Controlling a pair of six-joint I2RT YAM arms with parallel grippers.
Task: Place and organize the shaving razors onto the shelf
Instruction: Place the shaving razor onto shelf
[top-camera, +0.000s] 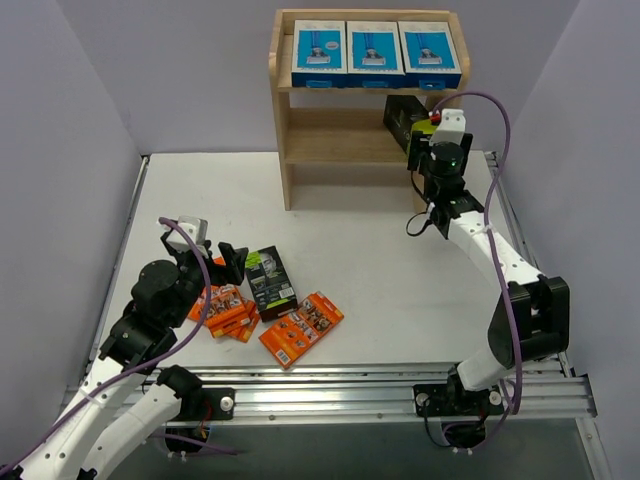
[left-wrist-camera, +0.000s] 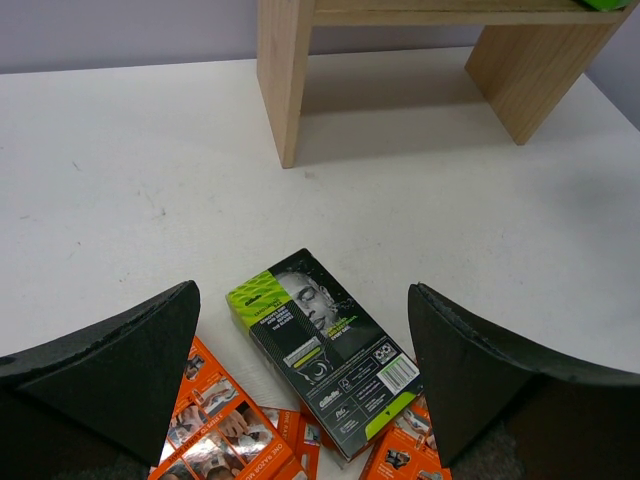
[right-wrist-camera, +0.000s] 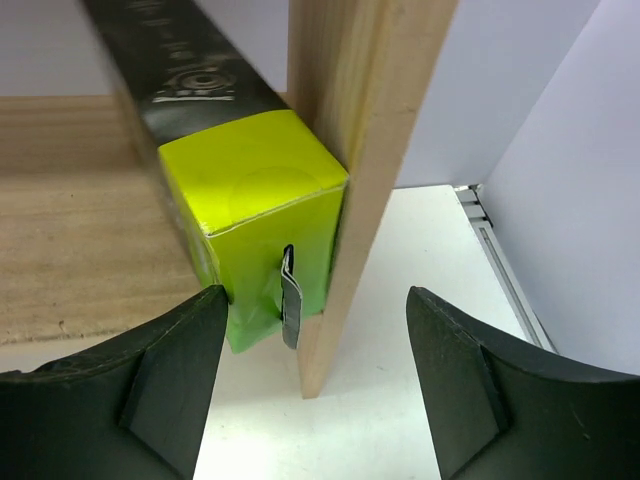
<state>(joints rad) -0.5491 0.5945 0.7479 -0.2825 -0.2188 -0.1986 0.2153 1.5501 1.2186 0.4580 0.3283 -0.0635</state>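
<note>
Looming straight ahead of the right gripper (right-wrist-camera: 315, 295) is the shelf (top-camera: 287, 160), and the biggest risk sits there. Its right side panel (right-wrist-camera: 360, 150) rises in the gap between the spread fingers (right-wrist-camera: 150, 380), so any sideways drift as the hand backs away could, I judge, knock the panel and shake the whole unit. That would threaten the three blue-and-white boxes (top-camera: 375, 50) lined up on the top tier, above the hand.

The jaws stand apart and pinch nothing. Just beyond one finger, the shelved black-and-lime box (right-wrist-camera: 255, 200) lies on the middle tier (right-wrist-camera: 80, 230), close against the inner face of the panel. Its lime end faces the hand and seems to poke a little past the tier's front edge. A finger catching that end on the way out could skew the box or drag it off.

Beneath the left gripper (left-wrist-camera: 302, 290), whose fingers are spread wide and hold nothing, the second black-and-lime box (left-wrist-camera: 325, 350) lies flat on the table. Its end nearer the wrist rests over the orange packs (left-wrist-camera: 220, 430) heaped there. Closing from here may trap a pack's edge as well, or tip the box off its uneven bed.

The smallest hazard is the hang tab (right-wrist-camera: 291, 300) jutting from the shelved box towards the right hand, which is easily snagged.
</note>
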